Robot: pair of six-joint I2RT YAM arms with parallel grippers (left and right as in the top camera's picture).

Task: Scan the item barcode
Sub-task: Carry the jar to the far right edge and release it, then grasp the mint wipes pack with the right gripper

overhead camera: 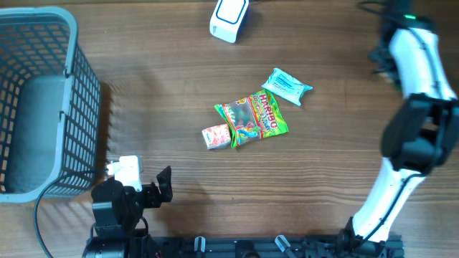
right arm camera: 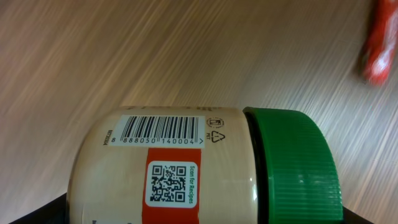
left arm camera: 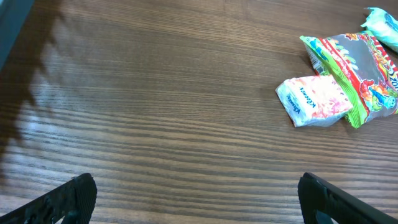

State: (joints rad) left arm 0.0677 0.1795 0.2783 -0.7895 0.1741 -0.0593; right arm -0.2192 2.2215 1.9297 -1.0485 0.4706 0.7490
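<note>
A cream jar (right arm camera: 174,168) with a green lid (right arm camera: 295,168) fills the right wrist view, lying sideways above the table. Its barcode (right arm camera: 161,129) and a QR label (right arm camera: 171,180) face the camera. My right gripper (right arm camera: 202,214) is shut on the jar, and only dark finger edges show at the bottom corners. In the overhead view the right arm (overhead camera: 419,64) reaches to the far right and hides the jar. The white scanner (overhead camera: 229,18) sits at the table's top edge. My left gripper (left arm camera: 196,199) hangs open and empty over bare wood at the front left.
A Haribo bag (overhead camera: 252,117), a small pink-and-white packet (overhead camera: 215,135) and a teal packet (overhead camera: 287,86) lie mid-table. A grey wire basket (overhead camera: 82,107) stands at the left. A blurred red object (right arm camera: 380,43) shows beyond the jar.
</note>
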